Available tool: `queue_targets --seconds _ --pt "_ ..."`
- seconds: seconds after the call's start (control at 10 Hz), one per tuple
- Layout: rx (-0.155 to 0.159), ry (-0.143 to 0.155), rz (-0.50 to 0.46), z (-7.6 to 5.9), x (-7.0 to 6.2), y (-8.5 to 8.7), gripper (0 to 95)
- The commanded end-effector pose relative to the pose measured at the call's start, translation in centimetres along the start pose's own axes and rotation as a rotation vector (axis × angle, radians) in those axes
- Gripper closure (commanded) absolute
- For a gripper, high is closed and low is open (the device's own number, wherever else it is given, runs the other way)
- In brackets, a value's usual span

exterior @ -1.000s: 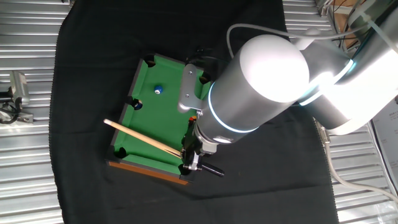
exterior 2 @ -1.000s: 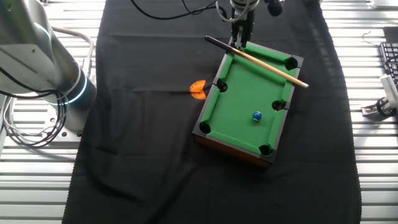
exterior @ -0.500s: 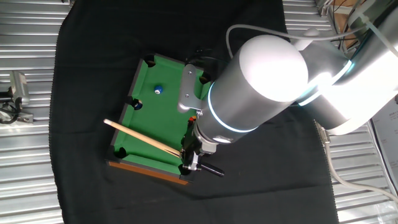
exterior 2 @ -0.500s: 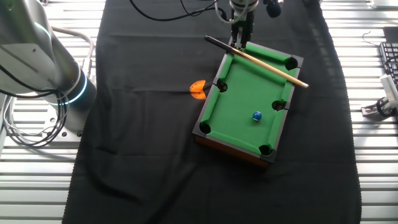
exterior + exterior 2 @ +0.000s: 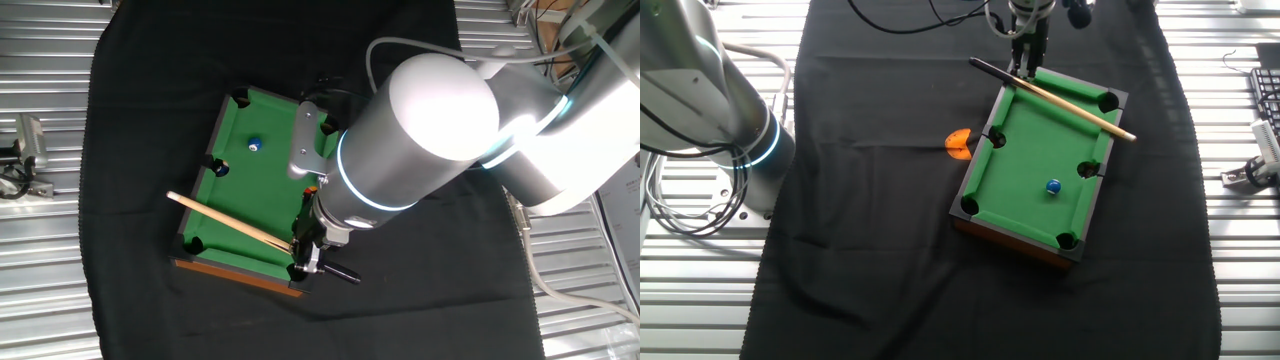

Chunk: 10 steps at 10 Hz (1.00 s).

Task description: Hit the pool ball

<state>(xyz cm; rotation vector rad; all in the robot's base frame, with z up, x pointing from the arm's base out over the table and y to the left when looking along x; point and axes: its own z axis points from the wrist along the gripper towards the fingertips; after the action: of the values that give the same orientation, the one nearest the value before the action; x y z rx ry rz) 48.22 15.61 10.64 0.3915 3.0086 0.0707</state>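
A toy green pool table (image 5: 262, 190) (image 5: 1030, 160) with a brown base sits on a black cloth. The tiny light-blue pool ball (image 5: 254, 144) (image 5: 1053, 186) lies on the felt near a side pocket. A wooden cue stick (image 5: 225, 222) (image 5: 1080, 106) with a black butt end lies across the table's end, well away from the ball. My gripper (image 5: 303, 243) (image 5: 1026, 66) is shut on the cue stick near its butt, at the table's corner. My arm hides part of the table in one fixed view.
The black cloth (image 5: 880, 230) covers a ribbed metal tabletop. A small orange object (image 5: 958, 143) lies on the cloth beside the table. A metal part (image 5: 28, 140) lies on the bare metal at the side. Cables (image 5: 900, 15) run past the cloth's far edge.
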Motion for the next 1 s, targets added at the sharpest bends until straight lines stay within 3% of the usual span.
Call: queue_targets --seconds 0.1,0.9,1.0 --pt "-0.001 -0.001 0.0 0.01 0.1 -0.07 95.0" --pt "0.013 -0.003 -0.001 0.04 0.12 -0.08 95.0" --pt "0.013 -0.003 -0.001 0.04 0.12 -0.08 76.0"
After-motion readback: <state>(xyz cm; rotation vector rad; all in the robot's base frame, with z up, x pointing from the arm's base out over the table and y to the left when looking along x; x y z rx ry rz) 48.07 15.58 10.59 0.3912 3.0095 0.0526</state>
